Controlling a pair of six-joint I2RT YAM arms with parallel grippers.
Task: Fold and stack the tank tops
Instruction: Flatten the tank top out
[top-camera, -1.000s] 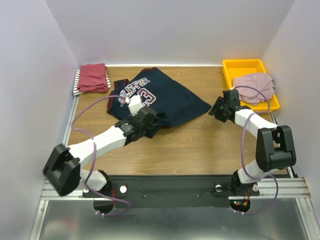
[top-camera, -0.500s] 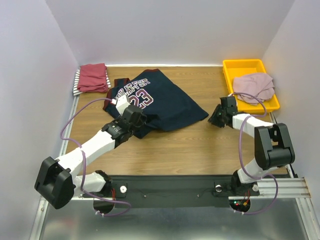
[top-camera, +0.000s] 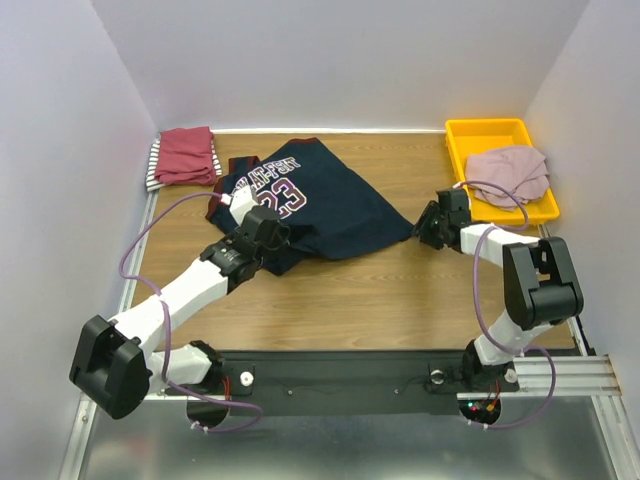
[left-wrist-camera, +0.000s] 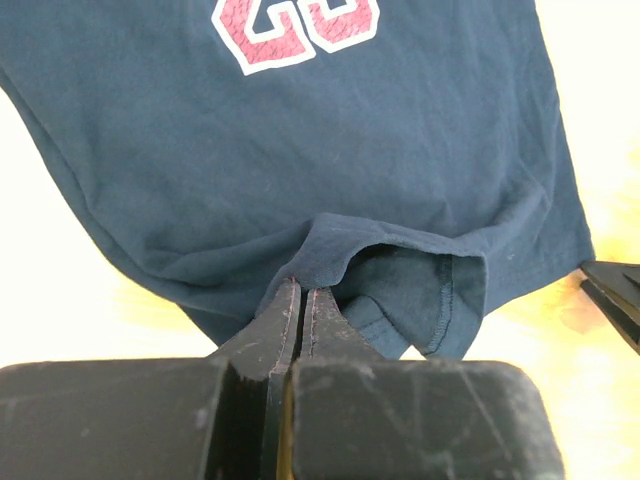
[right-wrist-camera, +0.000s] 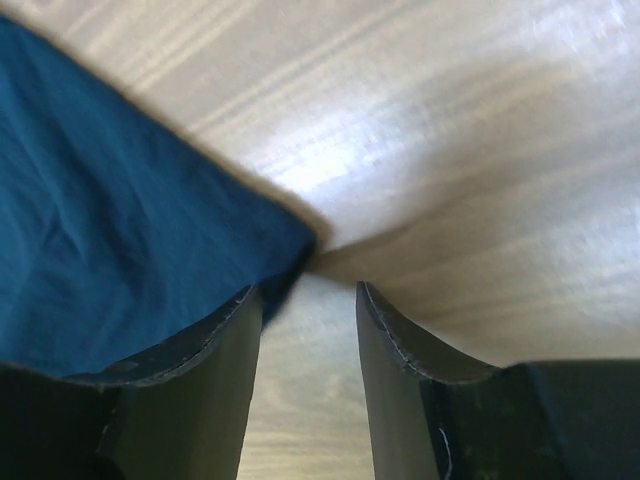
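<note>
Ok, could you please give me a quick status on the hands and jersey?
Left hand shut on navy jersey hem. Right hand open at its corner. Nothing in the way.

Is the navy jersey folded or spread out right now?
Spread out, not folded: the navy jersey lies open with its number showing. Only its near hem is lifted, pinched in the left claw.

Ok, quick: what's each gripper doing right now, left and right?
Left gripper: closed, pinching the hem of the navy jersey.
Right gripper: open, holding nothing, at the jersey's corner.
</note>
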